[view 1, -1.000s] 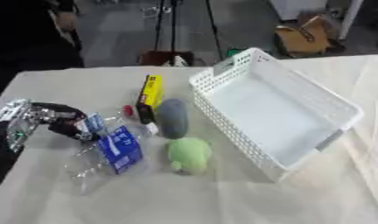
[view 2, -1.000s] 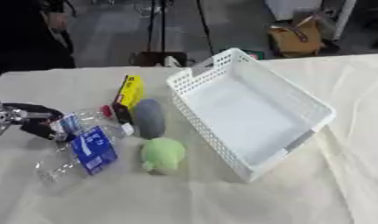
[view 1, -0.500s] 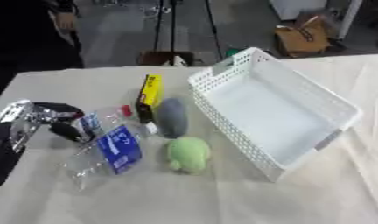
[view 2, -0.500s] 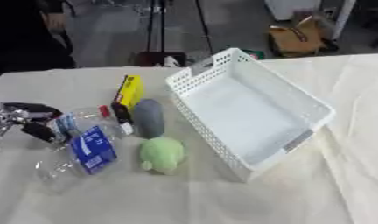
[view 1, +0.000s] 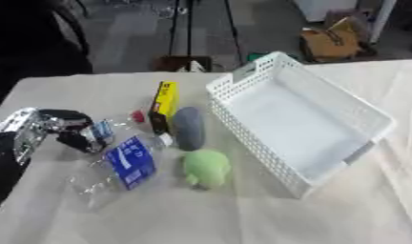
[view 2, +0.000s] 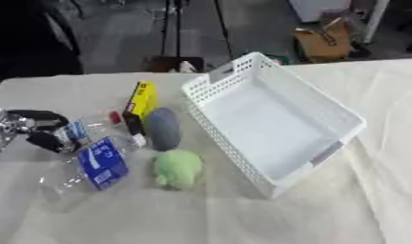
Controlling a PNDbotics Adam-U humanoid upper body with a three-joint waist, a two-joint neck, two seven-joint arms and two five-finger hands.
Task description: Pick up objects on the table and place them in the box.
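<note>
White lattice box (view 1: 303,119) sits askew on the cream-clothed table (view 1: 242,214), toward the far right part; nothing visible inside it. Short wall at the near right end carries a pale label.

Items cluster on the table left of the box:
- grey oblong thing (view 1: 189,127), just beside the box's long left wall
- yellow-and-black carton (view 1: 163,104), touching or nearly touching the grey thing's left side, pointing toward the far edge
- green soft lump (view 1: 205,167), near side of the grey thing, close to the box wall
- clear plastic bottle with blue label (view 1: 126,164), lying flat, base toward the near left corner
- second small clear bottle (view 1: 109,127), red cap (view 1: 139,116) toward the carton, blue band on it

Left hand (view 1: 66,128) comes in from the table's left edge, silver wrist, black fingers. Fingers and thumb curled, tips at the base end of the small bottle, at its blue band. Looks like a pinch around that end, but I can't tell whether contact is made; bottle looks to be lying on the table.

Right hand not in either view.
</note>
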